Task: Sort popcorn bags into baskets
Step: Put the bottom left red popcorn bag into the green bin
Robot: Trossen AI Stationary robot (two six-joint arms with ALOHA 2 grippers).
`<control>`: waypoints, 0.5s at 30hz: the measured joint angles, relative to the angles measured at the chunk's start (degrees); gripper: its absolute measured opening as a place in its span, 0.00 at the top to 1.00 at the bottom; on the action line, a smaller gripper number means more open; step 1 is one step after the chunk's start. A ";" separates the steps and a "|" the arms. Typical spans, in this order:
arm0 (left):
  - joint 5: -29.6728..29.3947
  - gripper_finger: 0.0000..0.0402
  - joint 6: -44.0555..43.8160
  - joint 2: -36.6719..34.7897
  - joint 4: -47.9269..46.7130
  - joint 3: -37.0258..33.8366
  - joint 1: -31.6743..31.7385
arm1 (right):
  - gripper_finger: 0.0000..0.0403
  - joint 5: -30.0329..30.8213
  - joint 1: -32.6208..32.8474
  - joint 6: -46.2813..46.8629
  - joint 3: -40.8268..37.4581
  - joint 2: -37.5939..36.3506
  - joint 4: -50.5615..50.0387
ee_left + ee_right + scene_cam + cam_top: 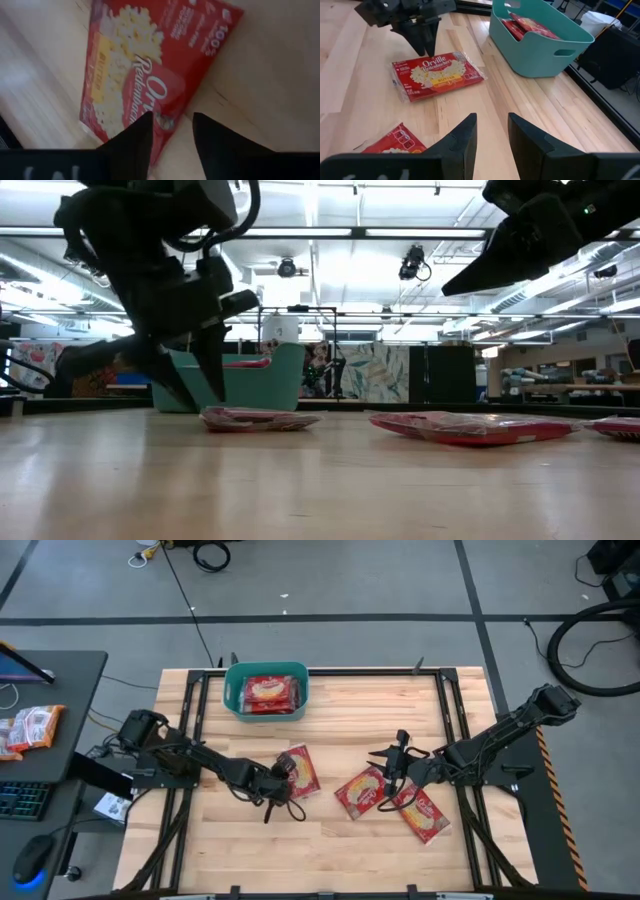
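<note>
Three red popcorn bags lie flat on the wood table: one [301,770] left of centre, and two [360,792] [426,816] right of centre that overlap. More bags [270,693] lie in the teal basket [232,690] at the far edge. My left gripper [272,788] is open and low at the near-left edge of the left bag [135,75]; one finger [137,140] stands over that edge, the other over bare wood. My right gripper [388,780] is open and raised above the right-hand pair [470,426]. My left gripper comes down at a slant from the table's left onto the left bag's near edge [160,125], which lies flat on the table. Whether a finger touches the bag, I cannot tell.
Black frame rails [190,720] run along the table's left, right and far sides. A side desk on the left carries a keyboard, a mouse and spare packets [30,728]. Bare wood [320,850] stretches along the near edge. In the right wrist view the basket [540,45] stands beyond the left bag [437,75].
</note>
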 joint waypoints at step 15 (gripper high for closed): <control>-3.73 0.54 12.22 3.73 2.64 0.15 0.13 | 0.72 0.00 0.00 -0.22 0.00 0.02 0.37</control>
